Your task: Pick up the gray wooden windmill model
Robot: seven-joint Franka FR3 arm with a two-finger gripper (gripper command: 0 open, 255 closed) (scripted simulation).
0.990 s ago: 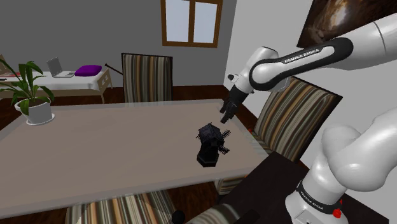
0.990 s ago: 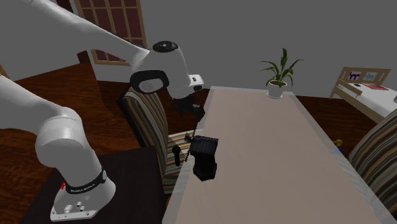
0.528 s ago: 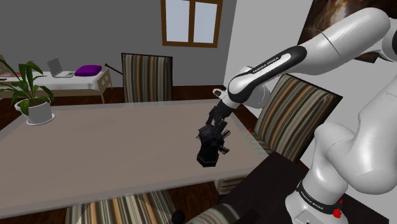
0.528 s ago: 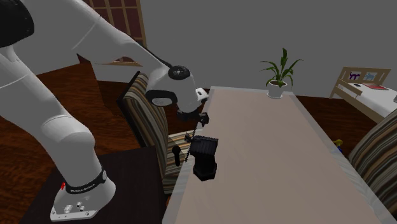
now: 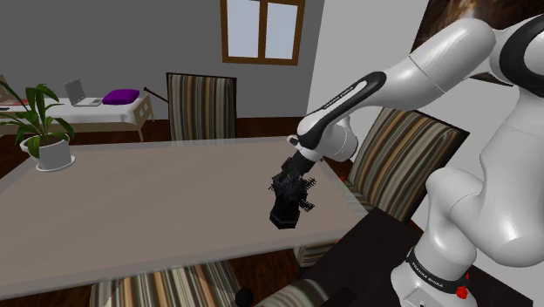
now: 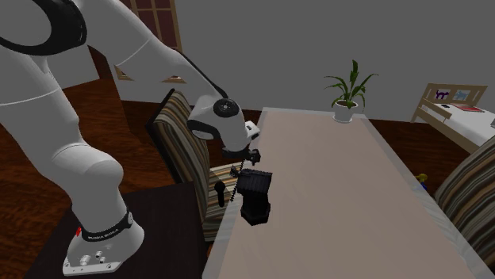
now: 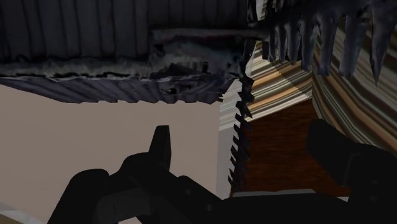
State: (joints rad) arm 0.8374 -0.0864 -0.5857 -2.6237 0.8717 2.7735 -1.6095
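One table [image 5: 148, 201] carries one dark windmill model [image 5: 288, 201] near its right edge and one potted plant [image 5: 54, 153] at its far left corner. Three striped seats stand round it: the far chair [image 5: 200, 105], the right chair [image 5: 410, 166] and the near chair [image 5: 166, 288]. On the far wall is one window [image 5: 261, 30] with two panes. High on the right hangs one wall picture [image 5: 453, 22]. Far left, one low white bed [image 5: 122, 112] holds one laptop [image 5: 83, 94] and one purple cushion [image 5: 122, 95]. One robot arm [image 5: 471, 201] rises from one dark stand [image 5: 349, 270] and bears one gripper [image 7: 242, 137] with two fingers [image 7: 162, 149].
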